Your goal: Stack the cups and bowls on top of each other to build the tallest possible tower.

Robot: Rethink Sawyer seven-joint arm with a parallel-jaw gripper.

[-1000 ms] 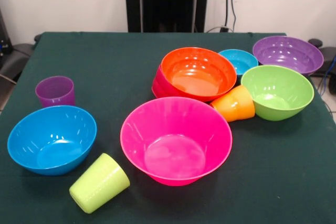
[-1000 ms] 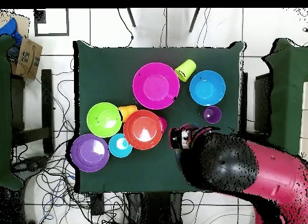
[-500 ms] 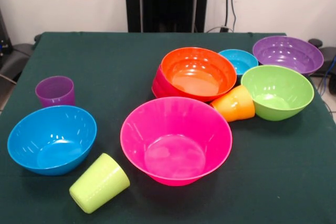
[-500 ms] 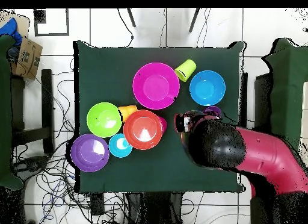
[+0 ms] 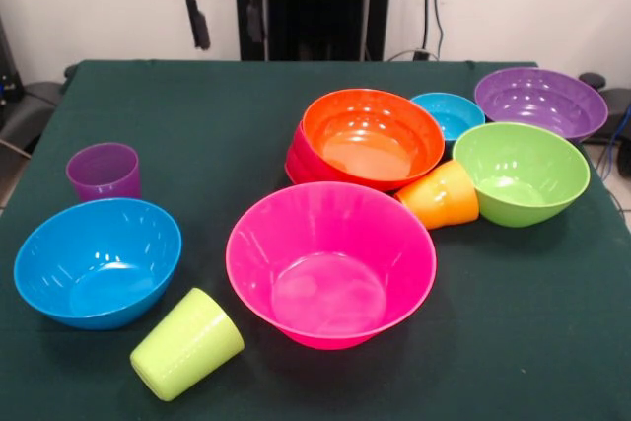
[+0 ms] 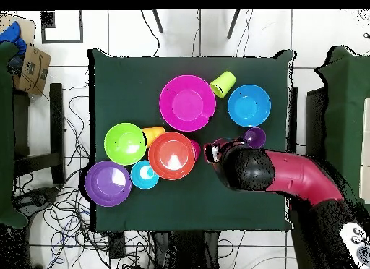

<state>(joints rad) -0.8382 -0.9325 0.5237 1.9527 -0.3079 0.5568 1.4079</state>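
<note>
At the top edge, hand [image 5: 226, 19]: we see two dark fingers hanging apart under a red housing, holding nothing, above the bench's [image 5: 197, 135] far side.
Arm [image 6: 289, 176]: we see it reach in over the bench from the side (overhead view).
Purple cup [image 5: 104, 171]: upright, just beyond the blue bowl [image 5: 97, 261].
Lime green cup [image 5: 186, 343]: on its side, between the blue bowl and the pink bowl [image 5: 330, 263].
Orange cup [image 5: 440, 195]: tipped over, touching the lime green bowl [image 5: 520, 173].
Tower: we find only the orange bowl [image 5: 372, 138] resting tilted on a small red bowl [image 5: 296, 155]; the pink bowl stands apart in front.
Light blue bowl [image 5: 449, 112]: behind the orange bowl, beside the purple bowl [image 5: 540, 102].
</note>
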